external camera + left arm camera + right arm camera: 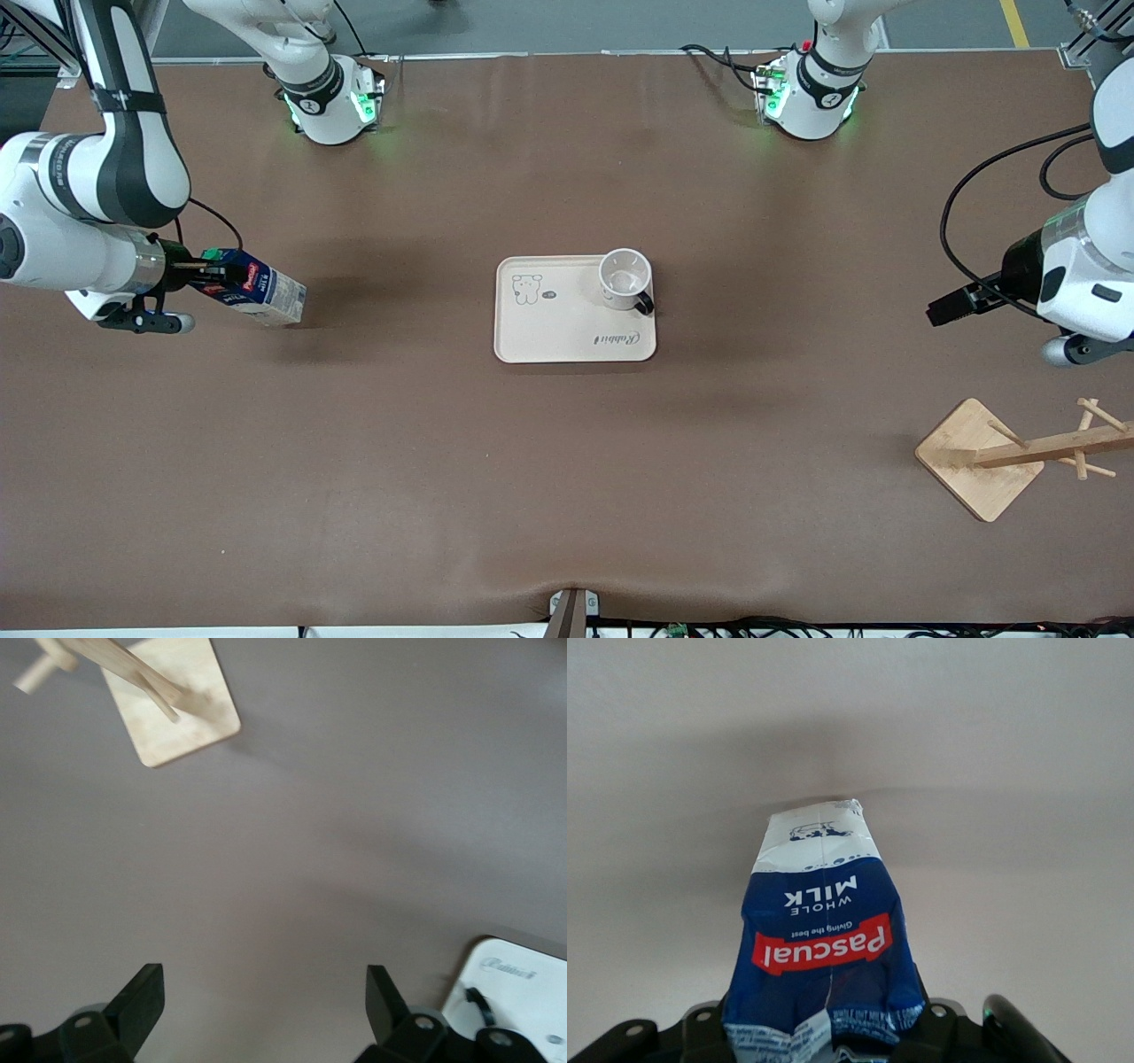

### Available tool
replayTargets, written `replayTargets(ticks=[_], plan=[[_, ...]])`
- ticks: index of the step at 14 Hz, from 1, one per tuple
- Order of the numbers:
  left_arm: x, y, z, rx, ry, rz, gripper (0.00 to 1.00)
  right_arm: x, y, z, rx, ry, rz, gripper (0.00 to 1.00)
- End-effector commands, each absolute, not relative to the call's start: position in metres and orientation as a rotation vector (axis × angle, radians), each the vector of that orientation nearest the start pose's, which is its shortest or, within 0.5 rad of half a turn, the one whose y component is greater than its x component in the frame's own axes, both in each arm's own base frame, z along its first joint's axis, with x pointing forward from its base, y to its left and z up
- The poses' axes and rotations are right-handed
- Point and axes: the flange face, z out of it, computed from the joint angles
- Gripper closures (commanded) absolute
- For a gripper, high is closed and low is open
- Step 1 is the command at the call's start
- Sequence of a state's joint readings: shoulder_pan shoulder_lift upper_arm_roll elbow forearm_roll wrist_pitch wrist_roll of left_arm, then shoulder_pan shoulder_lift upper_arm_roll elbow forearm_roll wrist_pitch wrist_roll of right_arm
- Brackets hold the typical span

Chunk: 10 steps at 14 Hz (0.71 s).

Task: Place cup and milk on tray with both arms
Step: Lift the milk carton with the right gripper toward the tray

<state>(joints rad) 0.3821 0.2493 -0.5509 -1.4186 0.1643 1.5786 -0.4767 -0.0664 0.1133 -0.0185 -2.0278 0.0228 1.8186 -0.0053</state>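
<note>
Two items belong on the tray [574, 341], and one is already there: the cup [625, 280] stands upright in the tray's corner toward the left arm's end and farther from the front camera, its black handle at the rim. Toward the right arm's end of the table, well apart from the tray, the right gripper [197, 276] is clenched on the cap end of the milk [257, 290], the carton tilted with its white base low over the brown tabletop. Judged from here, the carry goes well if the carton clears the table before it travels, then comes down upright on the bare part of the tray beside the bear drawing, away from the cup. The left gripper [952, 307] waits with fingers spread over bare table beside the wooden rack [979, 458]. Only the right wrist view reads the carton's crumpled face and red label; only the left wrist view shows the left gripper's empty gap, with the tray's corner past one finger.
</note>
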Motion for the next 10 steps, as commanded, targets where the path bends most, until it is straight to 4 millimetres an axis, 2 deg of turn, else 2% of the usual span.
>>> replayTargets(ticks=[1, 3, 5, 6, 8, 9, 10], plan=[[0.604, -0.053, 0.589, -2.98, -0.388, 0.003, 0.0, 0.543, -0.027, 0.397, -3.057, 0.093, 0.49, 1.0], [0.597, -0.056, 0.606, -2.974, -0.361, -0.04, 0.0, 0.55, -0.011, 0.42, -3.061, 0.06, 0.509, 1.0], [0.591, -0.058, 0.618, -2.966, -0.358, -0.073, 0.0, 0.555, 0.014, 0.441, -3.079, 0.072, 0.5, 1.0], [0.582, -0.061, 0.636, -2.958, -0.34, -0.119, 0.0, 0.559, 0.031, 0.45, -3.092, 0.079, 0.471, 1.0], [0.566, -0.082, 0.657, -2.955, -0.252, -0.17, 0.0, 0.561, 0.07, 0.465, -3.117, 0.119, 0.427, 1.0], [0.562, -0.077, 0.657, -2.951, -0.215, -0.128, 0.0, 0.56, 0.094, 0.473, -3.13, 0.159, 0.399, 1.0], [0.557, -0.082, 0.658, -2.949, -0.137, -0.092, 0.0, 0.558, 0.122, 0.481, -3.142, 0.191, 0.373, 1.0]])
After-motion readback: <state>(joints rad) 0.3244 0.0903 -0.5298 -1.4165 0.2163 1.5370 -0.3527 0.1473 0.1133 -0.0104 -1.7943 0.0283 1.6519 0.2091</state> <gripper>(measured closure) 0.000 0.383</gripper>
